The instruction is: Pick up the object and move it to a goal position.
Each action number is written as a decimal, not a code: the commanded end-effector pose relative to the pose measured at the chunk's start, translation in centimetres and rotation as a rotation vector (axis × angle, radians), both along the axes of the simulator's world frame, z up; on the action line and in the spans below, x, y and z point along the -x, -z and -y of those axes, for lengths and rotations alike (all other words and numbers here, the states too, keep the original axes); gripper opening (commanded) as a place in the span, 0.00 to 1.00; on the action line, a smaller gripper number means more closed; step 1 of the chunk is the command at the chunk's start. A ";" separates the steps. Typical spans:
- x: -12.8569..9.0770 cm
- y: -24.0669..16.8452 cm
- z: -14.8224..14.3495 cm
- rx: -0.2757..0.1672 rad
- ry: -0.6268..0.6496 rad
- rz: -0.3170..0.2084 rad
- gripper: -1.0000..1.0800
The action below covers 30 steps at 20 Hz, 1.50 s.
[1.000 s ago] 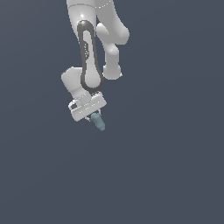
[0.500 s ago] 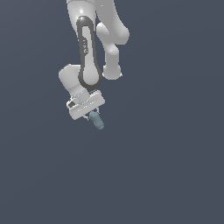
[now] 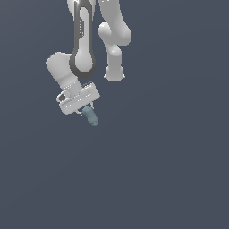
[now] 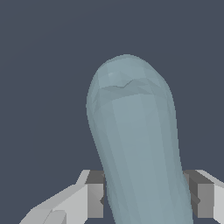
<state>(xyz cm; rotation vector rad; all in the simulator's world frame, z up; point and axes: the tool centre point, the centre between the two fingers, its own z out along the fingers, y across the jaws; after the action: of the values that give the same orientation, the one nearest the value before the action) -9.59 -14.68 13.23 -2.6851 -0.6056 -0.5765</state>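
Observation:
The object [image 3: 91,117] is a small pale teal capsule with rounded ends. It hangs from my white gripper [image 3: 85,111] in the upper left part of the exterior view, clear of the floor. In the wrist view the object [image 4: 135,144] fills the middle and sticks out past the fingers [image 4: 94,194], which press it from both sides. My gripper [image 4: 144,199] is shut on it.
The white arm [image 3: 82,49] and its base [image 3: 114,40] stand at the top of the exterior view. Plain dark grey ground [image 3: 156,170] lies all around.
My gripper has moved a little up and toward the exterior view's left with the object in it. The grip has not changed.

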 end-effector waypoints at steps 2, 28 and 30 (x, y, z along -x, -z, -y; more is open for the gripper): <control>0.2 -3.0 1.9 0.002 0.001 -0.002 0.00; 0.5 -17.3 11.4 -0.001 0.000 0.004 0.00; 0.4 -17.1 11.3 -0.001 0.000 0.004 0.00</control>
<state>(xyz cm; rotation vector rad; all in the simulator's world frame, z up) -10.05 -26.01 30.40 -2.6843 -0.6061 -0.5828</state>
